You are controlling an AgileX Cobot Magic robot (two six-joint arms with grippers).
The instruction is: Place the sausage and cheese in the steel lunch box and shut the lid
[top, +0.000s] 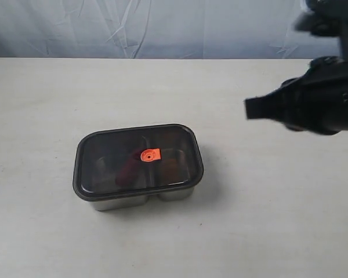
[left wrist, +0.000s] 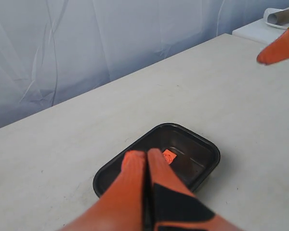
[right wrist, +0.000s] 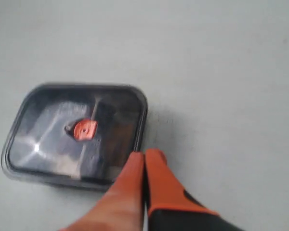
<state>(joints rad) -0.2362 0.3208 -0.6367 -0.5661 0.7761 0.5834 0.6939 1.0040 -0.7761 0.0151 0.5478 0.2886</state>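
Looking across the pale surface [top: 46,231], I am seeing bare room on every side of the steel lunch box [top: 124,201]. It is sitting a little left of centre, well apart from the far edge, where a pale drape [top: 162,29] is hanging. The box's long axis is running left to right in the exterior view, with its right end turned slightly toward the far edge. The lid [top: 104,159] is lying flat over the rim and covering both compartments, with the orange valve tab [top: 150,155] at its middle. Through the dark plastic I am making out the sausage [top: 127,169] in the left compartment, just beside the divider, its length crossing the box's long axis. The cheese [top: 171,168] is showing only as a dim shape in the right compartment. The left end effector [left wrist: 147,155] is clenched, fingers pressed together, gripping nothing and clear of the lid. The right end effector [right wrist: 144,155] is likewise clenched and empty, hovering to the right of the box and apart from it.
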